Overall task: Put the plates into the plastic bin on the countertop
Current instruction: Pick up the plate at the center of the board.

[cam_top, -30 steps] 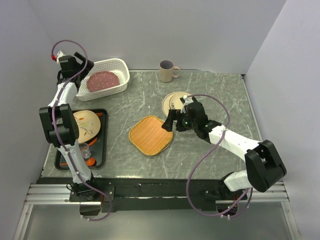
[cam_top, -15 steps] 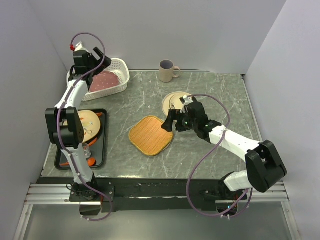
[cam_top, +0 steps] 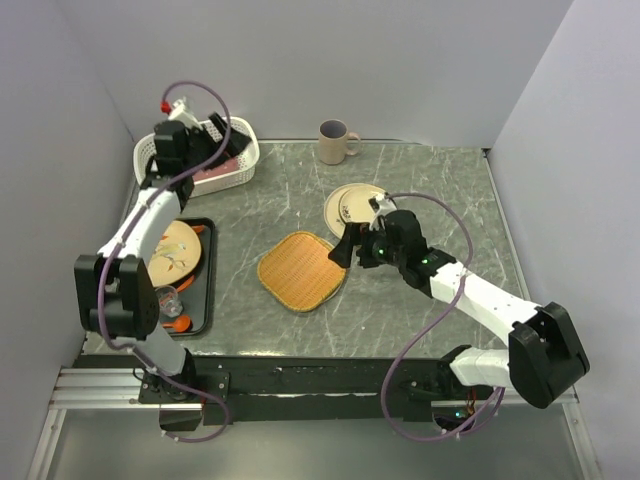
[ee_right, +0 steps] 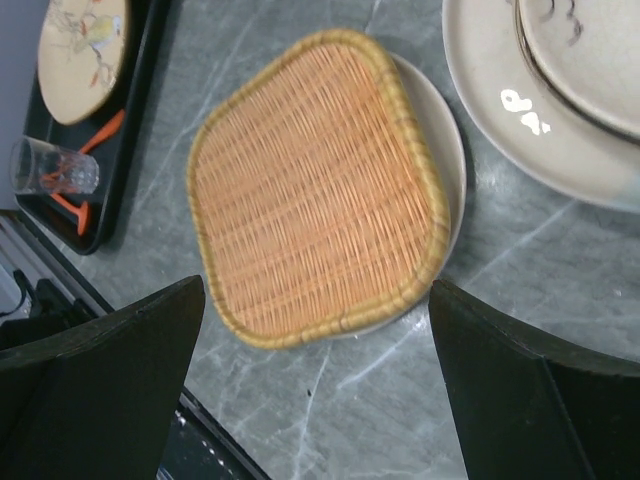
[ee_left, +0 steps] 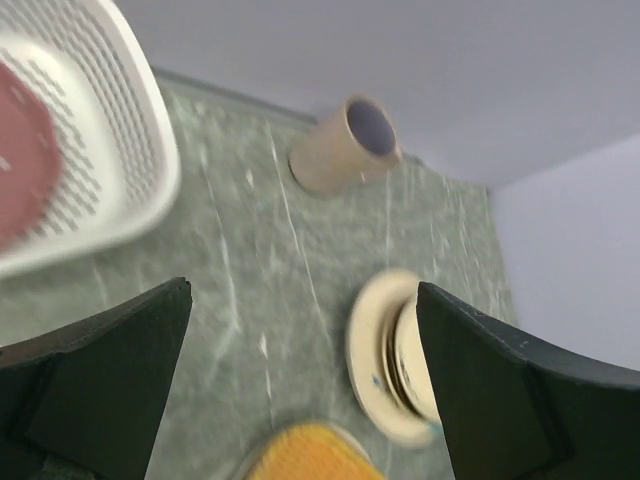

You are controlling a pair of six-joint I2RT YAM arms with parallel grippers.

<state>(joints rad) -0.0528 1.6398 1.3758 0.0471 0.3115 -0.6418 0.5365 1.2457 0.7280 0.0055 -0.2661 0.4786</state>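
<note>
Plates (cam_top: 352, 205) lie flat, face up; being round, they have no long axis. Overhead: a cream pair sits just behind the woven mat (cam_top: 300, 270), and the left gripper (cam_top: 212, 150) hangs over the plastic bin (cam_top: 243, 152), far back-left of the mat. Left wrist: jaws wide apart, empty; a pink plate (ee_left: 20, 150) rests in the bin. Right wrist: the right gripper (ee_right: 316, 295) is spread and empty above the mat, likely because the mat covers a white plate (ee_right: 452, 150).

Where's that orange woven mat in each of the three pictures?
Top external: the woven mat lies mid-table.
Left wrist: only the mat's edge shows, bottom centre.
Right wrist: the mat fills the middle.
Shared landmark: the cream plates beside it.
</note>
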